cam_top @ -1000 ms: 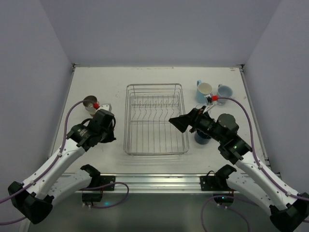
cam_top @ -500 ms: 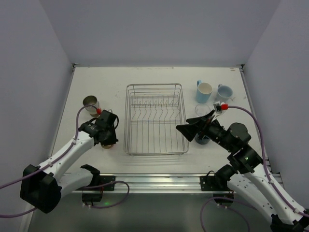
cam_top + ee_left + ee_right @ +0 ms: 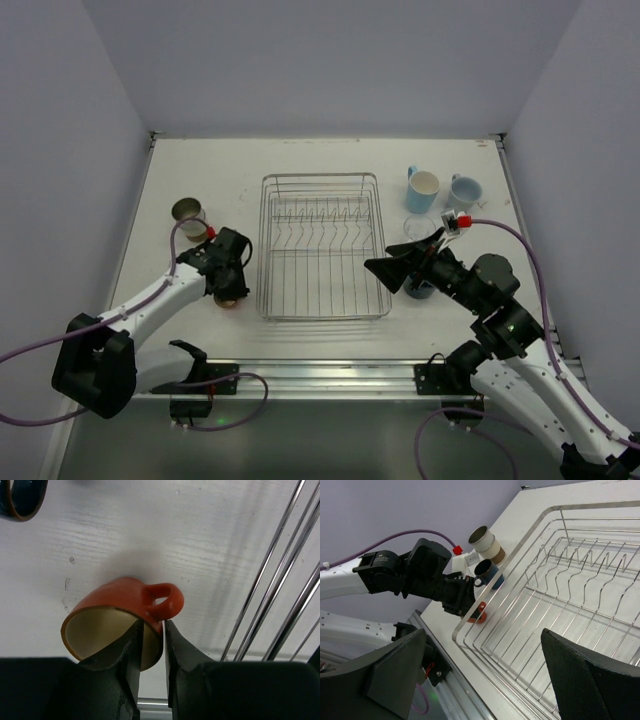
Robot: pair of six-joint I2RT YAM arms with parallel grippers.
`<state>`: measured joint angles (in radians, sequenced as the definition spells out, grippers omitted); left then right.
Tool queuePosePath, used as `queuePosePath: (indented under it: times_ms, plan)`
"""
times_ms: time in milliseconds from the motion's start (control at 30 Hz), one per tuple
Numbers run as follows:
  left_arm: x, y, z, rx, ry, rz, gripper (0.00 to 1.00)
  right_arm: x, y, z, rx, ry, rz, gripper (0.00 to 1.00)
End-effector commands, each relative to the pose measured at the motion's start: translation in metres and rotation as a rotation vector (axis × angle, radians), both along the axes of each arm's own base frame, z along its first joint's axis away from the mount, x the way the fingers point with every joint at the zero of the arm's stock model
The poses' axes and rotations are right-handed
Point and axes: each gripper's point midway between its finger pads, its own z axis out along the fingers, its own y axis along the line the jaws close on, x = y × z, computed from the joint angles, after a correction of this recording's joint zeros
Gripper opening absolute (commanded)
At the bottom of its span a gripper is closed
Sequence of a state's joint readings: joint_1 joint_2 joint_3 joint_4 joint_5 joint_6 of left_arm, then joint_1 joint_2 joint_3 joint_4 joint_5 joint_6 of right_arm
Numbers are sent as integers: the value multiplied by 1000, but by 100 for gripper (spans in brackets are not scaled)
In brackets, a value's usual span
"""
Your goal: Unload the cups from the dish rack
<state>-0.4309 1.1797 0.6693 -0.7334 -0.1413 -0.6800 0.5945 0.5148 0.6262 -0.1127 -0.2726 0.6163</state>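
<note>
My left gripper (image 3: 152, 625) is shut on the rim of the orange mug (image 3: 120, 597) beside its handle, and the mug is tilted just above or on the table. In the top view the left gripper (image 3: 231, 288) and the orange mug (image 3: 230, 299) sit left of the dish rack (image 3: 320, 178), which holds no cups. My right gripper (image 3: 396, 263) is open and empty over the rack's right edge. A dark blue mug (image 3: 487, 572) and a cream-and-brown tumbler (image 3: 187, 213) stand left of the rack. Two light blue mugs (image 3: 424, 187) (image 3: 465, 190), a clear glass (image 3: 418, 228) and a dark blue mug (image 3: 420, 290) stand to its right.
The rack's wires (image 3: 280, 580) run close to the right of the orange mug. The left arm covers the left-hand dark blue mug in the top view. A metal rail (image 3: 320, 372) lines the table's near edge. Grey walls close in the other three sides.
My left gripper has moved toward the near edge and down with the orange mug. My right gripper drew back to the right earlier and has held still since.
</note>
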Motion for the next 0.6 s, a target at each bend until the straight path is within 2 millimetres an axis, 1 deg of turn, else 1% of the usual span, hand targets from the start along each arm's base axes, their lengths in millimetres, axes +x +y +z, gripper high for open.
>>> queuePosePath:
  times_ms: [0, 33, 67, 133, 167, 233, 267, 333, 367, 433, 467, 533, 567]
  plan:
    - [16, 1, 2, -3, -66, 32, 27, 2, -1, -4, -17, -11, -6, 99]
    - [17, 2, 4, 0, -73, 37, 30, 2, -1, -4, -18, -10, -8, 99]
    - [18, 2, 6, -5, -84, 39, 36, 3, -1, -5, -23, -8, -7, 99]
    - [20, 3, 9, -2, -102, 48, 41, 5, -1, -5, -25, -6, -12, 99]
    - [20, 3, 12, -5, -114, 51, 49, 4, 0, -5, -25, -4, -9, 99]
    - [20, 4, 16, -10, -124, 55, 57, 4, 1, -3, -24, -6, -3, 99]
    - [24, 3, 23, -19, -150, 55, 63, 3, 0, -1, -22, -7, -3, 99]
    - [25, 6, 32, -9, -175, 64, 70, 3, 0, 1, -17, -11, -4, 99]
    - [30, 5, 44, -21, -216, 65, 78, 2, -1, 2, -16, -12, -6, 99]
    - [34, 9, 60, -7, -259, 67, 85, 2, 0, 3, -13, -15, -6, 99]
    - [42, 9, 82, -22, -324, 70, 92, 4, 0, 2, -16, -10, -9, 99]
    - [47, 16, 111, -1, -405, 68, 96, 4, 1, 6, -20, -12, -3, 99]
    - [53, 15, 137, -17, -476, 65, 99, 3, 2, 6, -24, -10, 6, 99]
